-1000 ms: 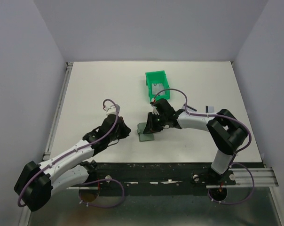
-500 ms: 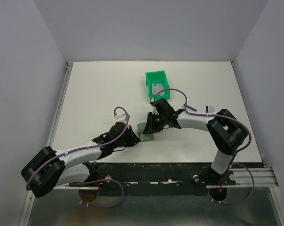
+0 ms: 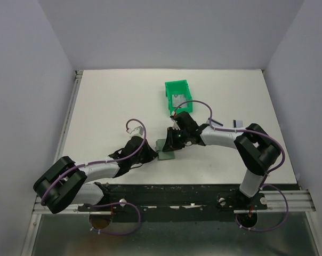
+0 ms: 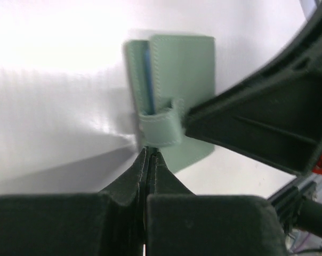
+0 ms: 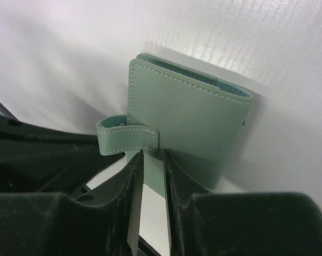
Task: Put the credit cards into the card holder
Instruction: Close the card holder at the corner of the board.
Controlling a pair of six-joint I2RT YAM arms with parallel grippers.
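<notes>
Nearest, the left gripper [image 3: 152, 154] has swung in from the left over the last second and now sits just beside the card holder [image 3: 165, 150], where earlier it was well apart from it. Its black fingers are clenched tight on nothing, tips [image 4: 149, 153] right at the holder's strap tab [image 4: 160, 128] (contact too close to call). The holder itself has not shifted. It lies folded flat on the white table [image 3: 107, 106], mid-table and just near of centre. It is a smooth grey-green leather-like square with pale stitching, a bluer lining showing at its edge. On its far right side the right gripper [image 3: 172, 142] has stayed put. Its jaws are slightly parted, with nothing visible between them, and its tips are beside the tab. Farther back stands a bright green plastic bin [image 3: 177, 88], boxy and open-topped.
</notes>
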